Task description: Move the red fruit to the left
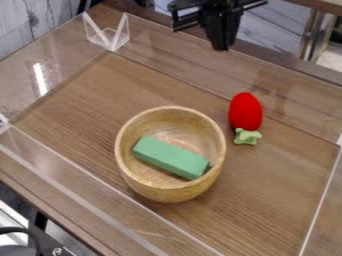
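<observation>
The red fruit [245, 109], a small strawberry with its pale green cap pointing toward the front, lies on the wooden table to the right of the wooden bowl. My gripper [221, 42] hangs high at the top of the camera view, well above and behind the fruit and apart from it. Nothing is between its dark fingers. They look close together, but blur hides whether they are open or shut.
A wooden bowl [138, 127] holding a green rectangular block [171, 158] sits in the middle of the table. Clear plastic walls [47, 75] enclose the work area, with a clear bracket [107, 33] at the back left. Bare wood lies left of the bowl.
</observation>
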Controlling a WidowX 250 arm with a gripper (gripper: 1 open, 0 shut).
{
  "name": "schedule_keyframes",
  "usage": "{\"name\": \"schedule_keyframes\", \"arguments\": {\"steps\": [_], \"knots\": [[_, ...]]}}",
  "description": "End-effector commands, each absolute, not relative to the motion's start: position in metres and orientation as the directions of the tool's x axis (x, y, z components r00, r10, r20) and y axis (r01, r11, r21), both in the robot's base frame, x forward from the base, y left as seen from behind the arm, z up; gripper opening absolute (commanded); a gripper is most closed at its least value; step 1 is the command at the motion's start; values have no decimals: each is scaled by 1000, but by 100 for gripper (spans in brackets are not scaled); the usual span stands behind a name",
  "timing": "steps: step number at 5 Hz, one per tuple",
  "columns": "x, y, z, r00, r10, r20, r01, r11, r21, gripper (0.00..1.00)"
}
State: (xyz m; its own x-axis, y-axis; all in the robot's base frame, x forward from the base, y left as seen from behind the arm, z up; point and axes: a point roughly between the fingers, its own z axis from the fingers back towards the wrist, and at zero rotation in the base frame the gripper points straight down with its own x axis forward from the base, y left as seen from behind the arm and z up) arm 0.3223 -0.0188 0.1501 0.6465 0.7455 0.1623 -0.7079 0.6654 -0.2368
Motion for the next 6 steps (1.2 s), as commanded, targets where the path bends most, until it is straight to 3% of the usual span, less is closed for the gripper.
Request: {"name": "schedule_keyframes", "arguments": {"steps": [1, 4, 6], "knots": [[319, -32, 149, 636, 750, 184, -711, 661, -239, 100], [329, -54, 103, 633, 753, 179, -728, 658, -194, 100], [338, -57, 84, 638, 753, 160, -728, 658, -194, 100]]}}
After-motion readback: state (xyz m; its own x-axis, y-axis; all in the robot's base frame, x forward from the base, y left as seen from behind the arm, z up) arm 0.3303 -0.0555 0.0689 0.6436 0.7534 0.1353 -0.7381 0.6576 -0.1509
